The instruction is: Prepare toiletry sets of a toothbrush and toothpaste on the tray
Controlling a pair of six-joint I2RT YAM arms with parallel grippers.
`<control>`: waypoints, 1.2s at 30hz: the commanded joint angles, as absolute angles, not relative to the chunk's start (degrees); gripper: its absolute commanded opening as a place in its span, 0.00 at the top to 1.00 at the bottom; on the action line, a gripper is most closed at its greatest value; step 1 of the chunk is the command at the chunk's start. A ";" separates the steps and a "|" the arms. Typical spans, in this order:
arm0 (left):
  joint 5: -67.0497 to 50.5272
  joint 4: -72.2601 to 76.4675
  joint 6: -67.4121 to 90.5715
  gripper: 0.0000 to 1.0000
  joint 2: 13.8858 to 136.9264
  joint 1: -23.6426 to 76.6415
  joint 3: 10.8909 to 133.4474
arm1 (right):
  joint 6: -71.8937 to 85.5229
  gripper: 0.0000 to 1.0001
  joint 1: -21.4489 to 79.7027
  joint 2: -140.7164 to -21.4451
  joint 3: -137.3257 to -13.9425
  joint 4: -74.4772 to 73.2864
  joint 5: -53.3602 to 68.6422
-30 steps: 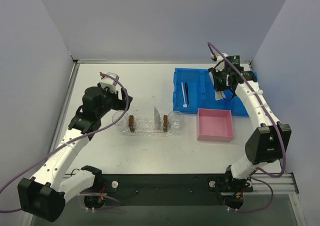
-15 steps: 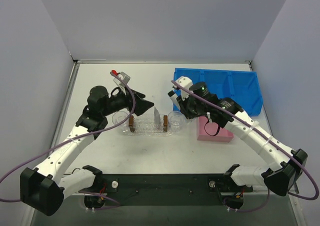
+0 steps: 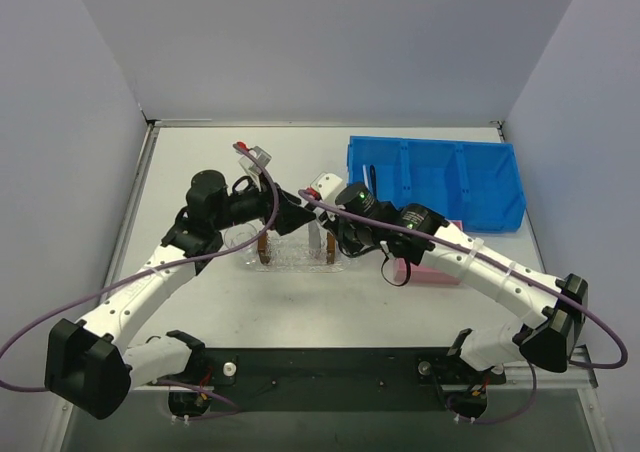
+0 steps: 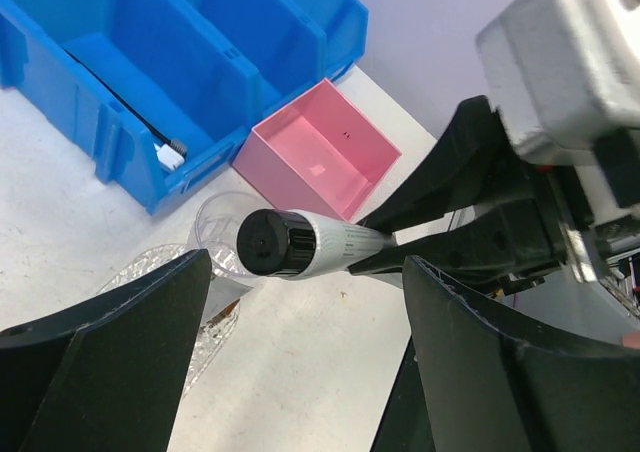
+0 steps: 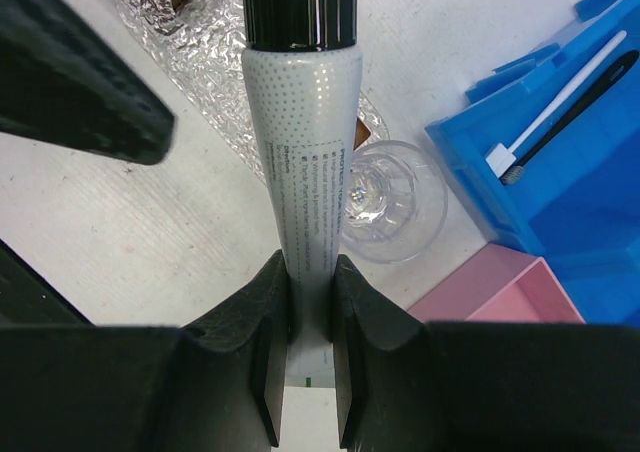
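Blue bin [image 4: 120,62]: at the back right of the table, with a white toothbrush [image 5: 556,90] and a black one lying side by side in it.
Pink box [image 4: 320,157]: just in front of the bin. From above, the right arm hides part of it.
Cup [image 5: 385,197]: clear and round, at the right end of the tray [image 5: 205,72].
Brown blocks [image 3: 263,246]: small, standing on the tray.
Right gripper [image 5: 310,272]: squeezes the toothpaste [image 5: 300,172] by its flat end. The tube is up in the air over the tray, black cap pointing away.
Left gripper [image 4: 305,272]: wide open, one finger on each side of the cap, not touching it.
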State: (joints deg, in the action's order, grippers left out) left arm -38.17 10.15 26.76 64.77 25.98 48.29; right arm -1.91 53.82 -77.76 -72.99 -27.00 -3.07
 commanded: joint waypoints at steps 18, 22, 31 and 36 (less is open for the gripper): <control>-41.39 14.94 33.04 0.32 67.85 26.28 48.96 | -5.80 1.00 60.82 -79.54 -77.43 -22.50 -14.24; -42.54 16.08 34.27 0.38 68.38 26.28 48.61 | -6.68 1.00 61.79 -80.07 -77.43 -21.10 -15.47; -44.73 18.02 36.21 0.74 69.17 26.46 48.69 | -7.47 0.98 62.67 -80.77 -76.99 -19.86 -20.03; -45.26 18.46 36.47 1.00 69.26 26.37 48.69 | -7.03 0.75 62.67 -79.81 -75.94 -19.78 -20.65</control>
State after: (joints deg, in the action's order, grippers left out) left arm -42.11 15.38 35.66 69.23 26.04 48.29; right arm -6.96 62.33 -80.42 -75.46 -23.81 -17.19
